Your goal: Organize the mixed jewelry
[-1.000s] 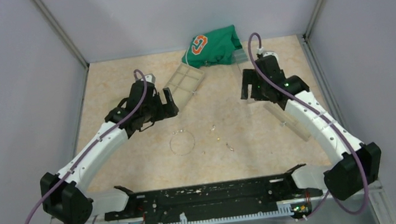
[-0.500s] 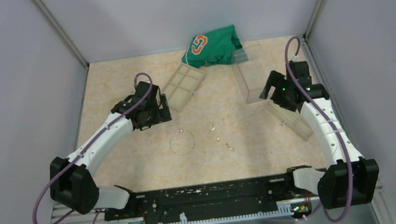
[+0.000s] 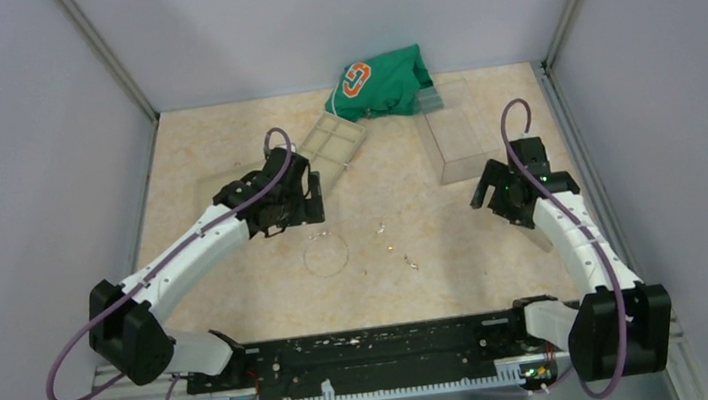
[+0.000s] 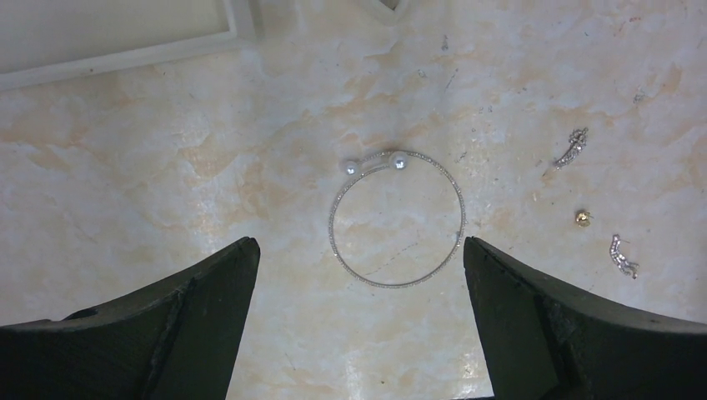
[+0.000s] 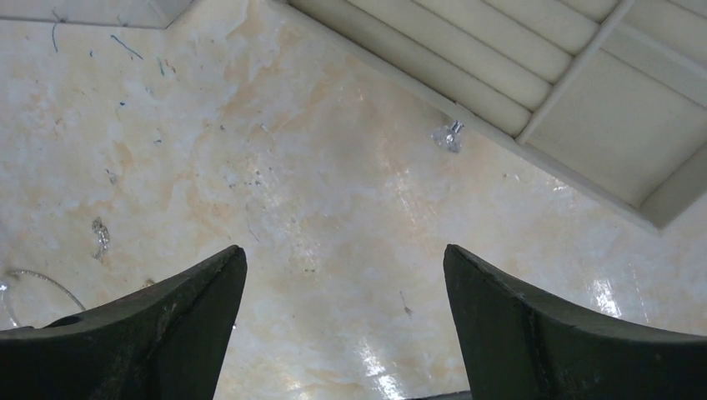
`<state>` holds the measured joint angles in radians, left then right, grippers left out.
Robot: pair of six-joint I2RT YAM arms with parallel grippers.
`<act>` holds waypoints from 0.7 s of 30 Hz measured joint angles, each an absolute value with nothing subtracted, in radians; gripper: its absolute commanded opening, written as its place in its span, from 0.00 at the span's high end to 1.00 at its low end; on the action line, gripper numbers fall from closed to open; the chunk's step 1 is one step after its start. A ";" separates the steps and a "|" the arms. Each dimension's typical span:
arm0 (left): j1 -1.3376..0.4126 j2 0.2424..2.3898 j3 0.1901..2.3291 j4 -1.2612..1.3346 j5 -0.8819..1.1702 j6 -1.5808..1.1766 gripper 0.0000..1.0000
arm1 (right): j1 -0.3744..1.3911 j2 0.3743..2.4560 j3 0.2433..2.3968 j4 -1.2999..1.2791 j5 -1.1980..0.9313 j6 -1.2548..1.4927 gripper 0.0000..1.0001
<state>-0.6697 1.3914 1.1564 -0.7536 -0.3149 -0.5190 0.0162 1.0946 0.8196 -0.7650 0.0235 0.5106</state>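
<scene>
The left gripper (image 4: 357, 247) is hovering with its jaws wide apart, holding nothing. The hoop (image 4: 397, 285) is lying flat directly ahead, centred between them. It is round, with no long axis, and its 2 pearl tips (image 4: 398, 162) are pointing away. 3 small pieces (image 4: 583, 218) are lying just right of it. The right gripper (image 5: 343, 250), also spread and empty, is sitting farther off, making the left nearer. The green cloth (image 3: 392, 83) is showing an orange logo (image 3: 356, 79), not readable.
</scene>
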 measured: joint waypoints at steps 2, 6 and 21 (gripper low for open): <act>-0.670 1.391 1.155 -0.747 -0.315 -0.521 0.01 | 0.015 1.113 0.821 -0.741 0.040 0.517 0.14; -0.670 1.386 1.151 -0.739 -0.315 -0.523 0.01 | -0.020 1.174 0.821 -0.669 0.047 0.522 0.14; -0.670 1.298 1.078 -0.733 -0.315 -0.567 0.01 | -0.103 1.319 0.717 -0.411 -0.120 0.537 0.13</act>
<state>-0.6697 1.2984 1.0779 -0.7330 -0.3145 -0.5667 -0.1032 1.3193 0.7166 -0.4110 -0.1200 0.5373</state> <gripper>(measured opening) 0.987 0.869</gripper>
